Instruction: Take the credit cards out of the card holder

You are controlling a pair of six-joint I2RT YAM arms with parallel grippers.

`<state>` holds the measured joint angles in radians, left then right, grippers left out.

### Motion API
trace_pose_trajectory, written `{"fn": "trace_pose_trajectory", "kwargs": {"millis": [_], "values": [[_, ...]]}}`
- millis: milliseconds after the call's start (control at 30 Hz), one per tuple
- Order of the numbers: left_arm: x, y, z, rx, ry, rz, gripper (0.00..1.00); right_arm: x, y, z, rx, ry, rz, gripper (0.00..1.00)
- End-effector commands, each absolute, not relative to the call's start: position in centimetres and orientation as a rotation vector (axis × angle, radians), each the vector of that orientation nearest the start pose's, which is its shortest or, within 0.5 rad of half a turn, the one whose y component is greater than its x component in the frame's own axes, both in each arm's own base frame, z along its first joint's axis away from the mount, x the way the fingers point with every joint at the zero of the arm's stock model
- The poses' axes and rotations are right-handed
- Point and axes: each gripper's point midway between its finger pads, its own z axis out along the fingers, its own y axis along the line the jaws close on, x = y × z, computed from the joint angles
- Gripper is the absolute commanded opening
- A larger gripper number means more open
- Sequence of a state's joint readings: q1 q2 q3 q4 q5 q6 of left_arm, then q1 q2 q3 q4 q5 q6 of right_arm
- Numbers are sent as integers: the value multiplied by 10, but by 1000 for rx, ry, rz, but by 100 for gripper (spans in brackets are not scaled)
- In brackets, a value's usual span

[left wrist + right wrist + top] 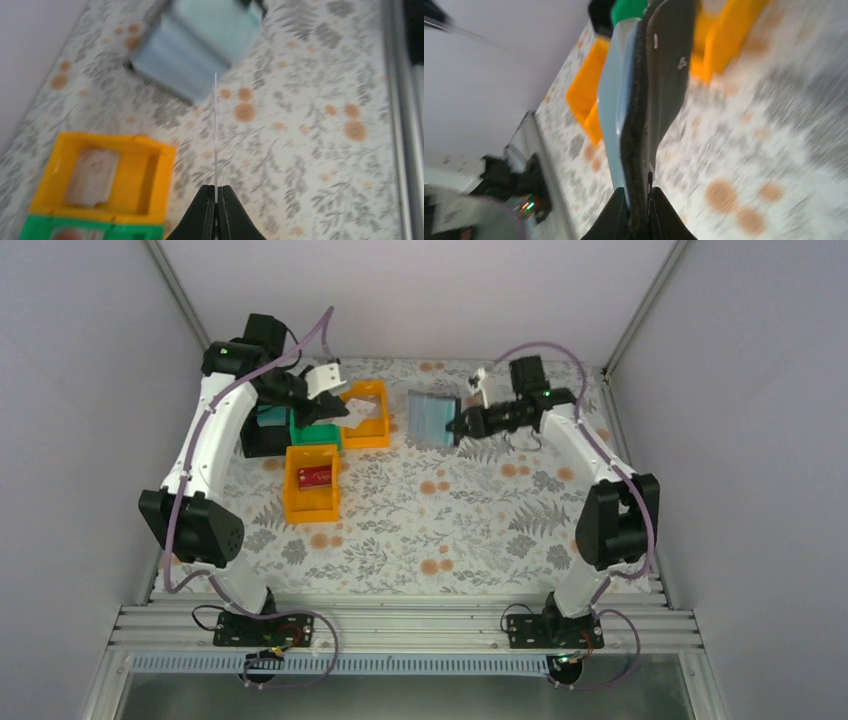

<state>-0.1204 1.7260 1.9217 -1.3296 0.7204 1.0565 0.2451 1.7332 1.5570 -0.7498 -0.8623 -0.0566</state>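
Between my left fingertips: left gripper [216,194] is clamped on a pale card [215,130], which shows edge-on as a thin white line. Its long axis runs straight out from the fingers. The face is visible from above, whitish, but I can't call print.

Just down-left of that hand is an orange tray [115,140] with a whitish card [92,177] lying flat inside. Green tray [125,231] touches its near side and holds something reddish, too cropped to call. The drop spots sit down and to the left of the fingertips, not under them. My read: the coming move is to hand the card over to the right gripper. Can't tell which tray this card belongs in.

Ahead of the left hand, well apart: card holder [195,50], blurred, pale blue-grey panel towards me.

Right gripper [639,200] is pinched on the holder's edge. The holder extends straight out along the fingers, blue-grey inside to their left, black outside to their right. Can't tell if it touches the floral table cover [774,150].

Right hand owns the holder. Left hand is the one nearer the trays. Further off on the near side, a second orange tray [312,512] holds a red card [315,477].

Writing: two small pale marks on the holder's black face, unreadable. No brand or label legible anywhere.
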Motion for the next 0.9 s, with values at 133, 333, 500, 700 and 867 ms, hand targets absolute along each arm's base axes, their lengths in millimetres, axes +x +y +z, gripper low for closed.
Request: {"fn": "trace_pose_trajectory", "kwargs": {"millis": [133, 333, 500, 700, 867], "values": [[309, -201, 317, 1486, 1758, -841, 2, 287, 248, 95, -490, 2662, 1686, 4], [302, -213, 315, 1513, 1753, -878, 2, 281, 238, 44, -402, 2817, 1608, 6], [298, -218, 316, 1532, 1739, -891, 2, 298, 207, 27, -305, 2973, 1248, 49], [295, -223, 316, 1568, 1723, -872, 2, 353, 131, 81, -249, 2977, 373, 95], [291, -230, 317, 1588, 1702, -877, 2, 386, 186, 227, -651, 2518, 337, 99]]}}
